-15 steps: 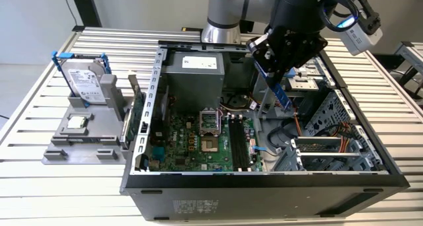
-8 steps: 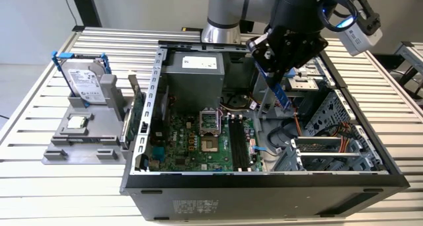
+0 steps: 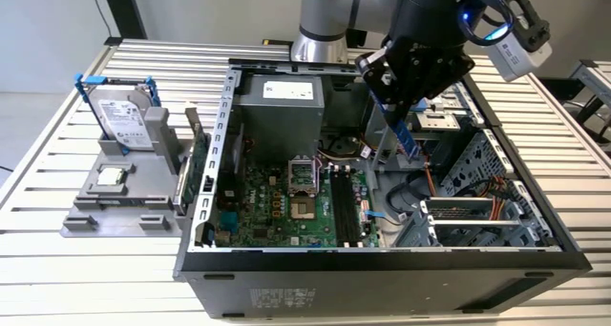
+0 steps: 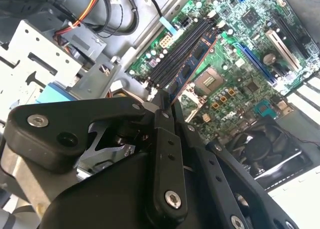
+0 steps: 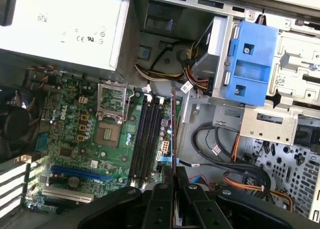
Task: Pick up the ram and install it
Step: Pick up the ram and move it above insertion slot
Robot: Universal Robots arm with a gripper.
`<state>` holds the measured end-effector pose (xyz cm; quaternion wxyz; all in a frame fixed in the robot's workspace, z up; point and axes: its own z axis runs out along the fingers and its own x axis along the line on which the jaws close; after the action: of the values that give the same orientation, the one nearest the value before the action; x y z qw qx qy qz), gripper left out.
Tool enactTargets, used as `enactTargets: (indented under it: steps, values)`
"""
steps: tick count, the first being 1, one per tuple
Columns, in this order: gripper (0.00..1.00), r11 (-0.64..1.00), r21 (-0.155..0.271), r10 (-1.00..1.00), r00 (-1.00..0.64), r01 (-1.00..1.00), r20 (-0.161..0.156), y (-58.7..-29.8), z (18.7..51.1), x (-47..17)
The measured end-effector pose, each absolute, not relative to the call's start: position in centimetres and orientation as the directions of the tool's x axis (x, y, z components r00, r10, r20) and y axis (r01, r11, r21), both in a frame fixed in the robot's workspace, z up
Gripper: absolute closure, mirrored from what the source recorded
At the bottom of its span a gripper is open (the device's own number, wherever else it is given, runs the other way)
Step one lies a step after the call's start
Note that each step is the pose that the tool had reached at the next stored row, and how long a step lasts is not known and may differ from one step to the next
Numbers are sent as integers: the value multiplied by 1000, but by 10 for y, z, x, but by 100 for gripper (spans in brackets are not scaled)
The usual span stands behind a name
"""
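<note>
My gripper [image 3: 393, 103] hangs over the open computer case [image 3: 382, 258] and is shut on the ram [image 3: 405, 134], a long thin dark blue stick that points down from the fingers. In the second wrist view the ram [image 4: 194, 63] juts out from between the black fingers [image 4: 165, 139], above the black memory slots [image 4: 172, 56]. The first wrist view has the ram [image 5: 173, 134] edge-on, just beside the slots [image 5: 147, 139] and clear of the board. In the exterior view the slots [image 3: 345, 204] lie below and to the left of the stick.
A grey power supply [image 3: 282, 115] fills the case's back left part. The processor socket [image 3: 303, 210] sits beside the slots. Orange cables [image 3: 477, 194] and metal drive cages [image 3: 477, 219] occupy the exterior view's right. Outside, a grey fixture [image 3: 119, 211] holds a hard drive [image 3: 124, 119] and an upright green card [image 3: 197, 172].
</note>
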<state>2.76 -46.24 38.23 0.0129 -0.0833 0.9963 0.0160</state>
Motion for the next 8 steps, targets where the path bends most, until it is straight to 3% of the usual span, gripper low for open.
enactTargets:
  steps: [8]
  values:
    - [100, 990, 29, -137, -990, -138, -28, -462, 382, 28]
